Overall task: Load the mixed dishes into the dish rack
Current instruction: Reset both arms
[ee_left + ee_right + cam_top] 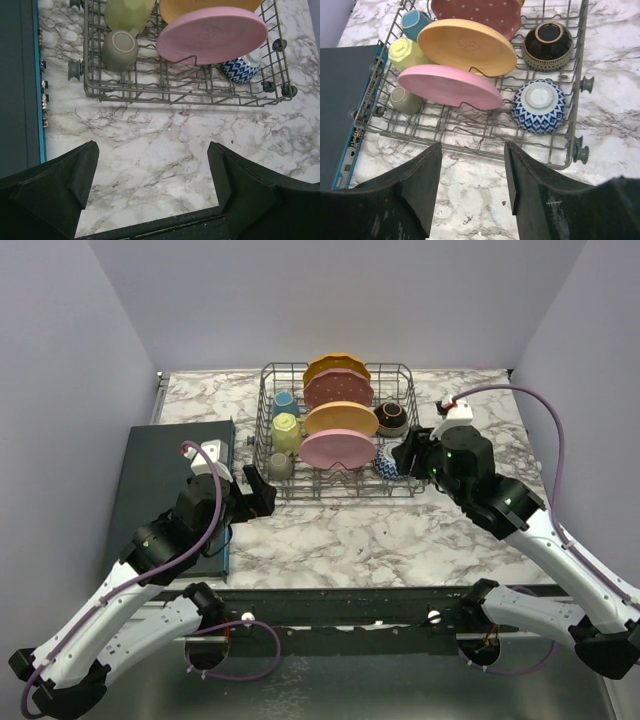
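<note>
1. Dish rack [330, 495] stands just ahead of the right gripper [471, 150]. Its jaws are spread, with only marble and rack wire showing between them, so it pinches nothing.
2. Nearest those jaws, in the rack's near right corner, sits the blue-patterned bowl [540, 107]. It rests mouth down with its white foot ring up, probably so that it drains and sits steady on the wires.
3. Just behind it, against the same right wall, the dark brown bowl [548, 46] is turned over the same way.
4. Down the middle, four plates stand on edge between the upright tines.
   - The pink plate [450, 86] is nearest, followed by the peach plate [467, 46] and the scalloped dotted plate [480, 11].
   - The orange plate [336, 367] is at the far end.
   - Each leans in its own slot, and the tines keep it from sliding flat onto the next.
5. Along the left wall the mugs fill the narrow column the plates leave free: the olive mug [406, 99], yellow mug [405, 52] and blue mug [415, 22]. They seem to lie tipped over, and the wrist views show that the olive one presents its base, not its mouth.
6. Further out, the left gripper [152, 150] hovers over the marble table [380, 540] near the rack's near left corner. Its jaws are at full spread and empty, and the dark mat [165, 470] lies to its left.
7. Every dish in view sits inside the rack, so loading looks finished or nearly so. A sensible next move is to draw the right arm back without catching the rim.
</note>
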Controlling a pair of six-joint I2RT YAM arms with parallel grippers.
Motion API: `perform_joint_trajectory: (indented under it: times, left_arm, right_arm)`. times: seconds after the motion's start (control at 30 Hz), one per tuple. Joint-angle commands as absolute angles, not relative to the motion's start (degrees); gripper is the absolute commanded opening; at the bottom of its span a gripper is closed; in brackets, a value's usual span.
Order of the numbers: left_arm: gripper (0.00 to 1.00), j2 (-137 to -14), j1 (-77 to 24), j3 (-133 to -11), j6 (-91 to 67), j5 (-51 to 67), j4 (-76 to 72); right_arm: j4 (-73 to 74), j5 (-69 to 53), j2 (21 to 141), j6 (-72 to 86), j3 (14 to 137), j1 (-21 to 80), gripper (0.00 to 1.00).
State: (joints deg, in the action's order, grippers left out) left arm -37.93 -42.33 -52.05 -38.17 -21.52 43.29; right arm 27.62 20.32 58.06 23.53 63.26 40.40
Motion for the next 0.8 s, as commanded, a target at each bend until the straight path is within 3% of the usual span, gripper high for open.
perform_joint_trajectory:
  times: [0.0,0.77]
  left_arm:
    - [0.99,-37.93,-41.95,-54.57,-34.53,-24.30,41.64]
    - [0.99,-35.36,-41.93,-55.81,-34.96,-25.75,40.34]
  right_arm:
    - [29.61,24.61,54.31,19.03,61.31,40.23,0.59]
    - [25.62,24.78,46.48,16.67,55.28,40.25,0.63]
